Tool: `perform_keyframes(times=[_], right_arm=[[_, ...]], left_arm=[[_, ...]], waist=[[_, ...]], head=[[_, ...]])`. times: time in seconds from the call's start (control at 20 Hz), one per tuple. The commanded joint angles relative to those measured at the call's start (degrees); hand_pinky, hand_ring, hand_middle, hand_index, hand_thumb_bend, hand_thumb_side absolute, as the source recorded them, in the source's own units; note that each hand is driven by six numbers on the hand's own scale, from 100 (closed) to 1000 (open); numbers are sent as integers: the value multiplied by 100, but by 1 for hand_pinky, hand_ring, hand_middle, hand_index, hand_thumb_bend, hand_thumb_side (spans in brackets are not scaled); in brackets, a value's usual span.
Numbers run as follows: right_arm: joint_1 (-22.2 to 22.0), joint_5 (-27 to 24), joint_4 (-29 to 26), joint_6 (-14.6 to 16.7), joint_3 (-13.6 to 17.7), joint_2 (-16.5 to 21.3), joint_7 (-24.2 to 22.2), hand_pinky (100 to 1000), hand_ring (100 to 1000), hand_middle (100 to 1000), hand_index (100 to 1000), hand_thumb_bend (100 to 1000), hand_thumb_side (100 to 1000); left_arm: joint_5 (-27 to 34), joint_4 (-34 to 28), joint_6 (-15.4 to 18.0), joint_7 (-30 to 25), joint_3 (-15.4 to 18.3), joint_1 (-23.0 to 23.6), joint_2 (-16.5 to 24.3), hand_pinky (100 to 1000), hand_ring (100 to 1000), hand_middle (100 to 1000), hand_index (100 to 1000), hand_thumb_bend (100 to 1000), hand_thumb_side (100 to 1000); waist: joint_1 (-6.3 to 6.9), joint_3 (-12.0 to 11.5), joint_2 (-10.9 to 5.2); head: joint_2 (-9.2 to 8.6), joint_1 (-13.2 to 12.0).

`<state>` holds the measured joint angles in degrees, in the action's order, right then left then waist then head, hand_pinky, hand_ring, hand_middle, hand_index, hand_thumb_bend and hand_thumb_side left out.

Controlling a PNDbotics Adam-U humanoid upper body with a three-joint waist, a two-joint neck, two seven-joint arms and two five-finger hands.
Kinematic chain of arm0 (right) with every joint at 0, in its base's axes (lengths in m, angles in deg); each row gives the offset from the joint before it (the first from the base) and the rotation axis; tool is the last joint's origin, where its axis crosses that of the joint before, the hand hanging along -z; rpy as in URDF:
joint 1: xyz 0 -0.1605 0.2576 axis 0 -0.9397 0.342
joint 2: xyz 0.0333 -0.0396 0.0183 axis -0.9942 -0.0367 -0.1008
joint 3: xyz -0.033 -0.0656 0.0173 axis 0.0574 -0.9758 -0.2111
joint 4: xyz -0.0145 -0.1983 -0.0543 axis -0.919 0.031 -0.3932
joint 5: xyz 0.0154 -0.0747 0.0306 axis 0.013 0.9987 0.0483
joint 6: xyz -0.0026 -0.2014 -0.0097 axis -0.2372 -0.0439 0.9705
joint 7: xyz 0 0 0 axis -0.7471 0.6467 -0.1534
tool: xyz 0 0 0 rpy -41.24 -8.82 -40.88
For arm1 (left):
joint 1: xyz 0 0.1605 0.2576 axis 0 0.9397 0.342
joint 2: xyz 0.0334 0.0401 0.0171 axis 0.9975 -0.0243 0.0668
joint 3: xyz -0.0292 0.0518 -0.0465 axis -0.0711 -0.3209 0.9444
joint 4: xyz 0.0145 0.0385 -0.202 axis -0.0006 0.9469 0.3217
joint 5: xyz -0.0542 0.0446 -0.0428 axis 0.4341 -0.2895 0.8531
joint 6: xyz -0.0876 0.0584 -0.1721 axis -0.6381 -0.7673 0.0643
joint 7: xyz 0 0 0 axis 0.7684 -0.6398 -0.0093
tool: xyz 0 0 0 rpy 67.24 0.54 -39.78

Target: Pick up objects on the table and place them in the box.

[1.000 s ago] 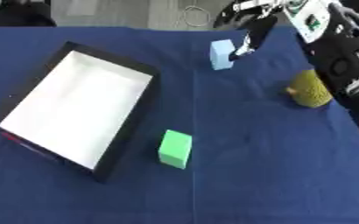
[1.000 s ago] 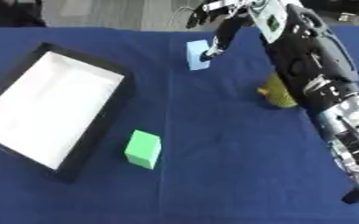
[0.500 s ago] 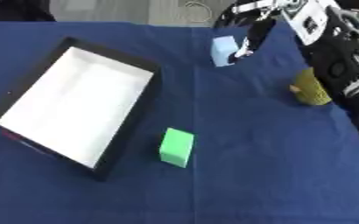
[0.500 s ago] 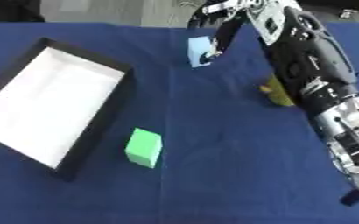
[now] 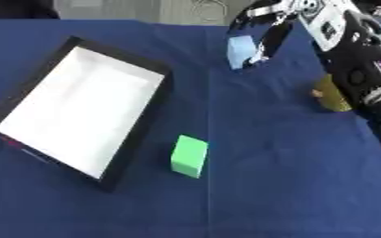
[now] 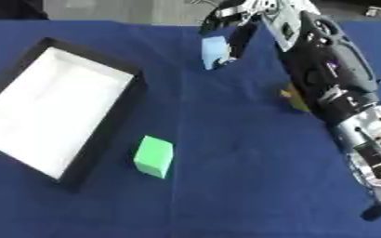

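Observation:
A light blue block (image 5: 239, 49) sits at the far middle of the blue table. My right hand (image 5: 272, 27) reaches in from the upper right, its fingers curled over the block's top and its thumb against the right side. Whether the block is off the cloth I cannot tell. A green block (image 5: 189, 156) lies alone near the table's middle. An olive-yellow object (image 5: 330, 95) stands on the right, partly hidden behind my right forearm. The black box (image 5: 137, 135) with a white inside lies at the left, holding nothing. No left hand shows.
My right forearm (image 6: 348, 107) crosses the right side of the table from the lower right corner up to the far edge. Blue cloth covers the whole table (image 5: 267, 186). Grey floor and a cable show beyond the far edge.
The whole picture has shifted a little, so the camera moved. My right hand stays closed around the light blue block at the same spot; the green block and box have not moved.

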<state>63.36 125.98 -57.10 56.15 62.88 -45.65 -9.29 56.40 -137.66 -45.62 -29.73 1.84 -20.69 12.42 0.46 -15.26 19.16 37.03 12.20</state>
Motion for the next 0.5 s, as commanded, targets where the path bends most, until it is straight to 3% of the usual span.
perform_keyframes(times=[0.05, 0.5], right_arm=[[103, 60, -10, -34, 83, 93, 117, 934, 920, 854, 889, 474, 269], [104, 90, 14, -175, 123, 106, 442, 921, 898, 793, 869, 417, 249]], left_arm=[[8, -115, 8, 12, 83, -55, 108, 652, 788, 871, 896, 632, 615], [-4, -124, 5, -3, 83, -50, 109, 652, 789, 871, 892, 627, 618]], waist=[[-66, -16, -13], [-70, -42, 60]], head=[[-96, 24], [-148, 58]])
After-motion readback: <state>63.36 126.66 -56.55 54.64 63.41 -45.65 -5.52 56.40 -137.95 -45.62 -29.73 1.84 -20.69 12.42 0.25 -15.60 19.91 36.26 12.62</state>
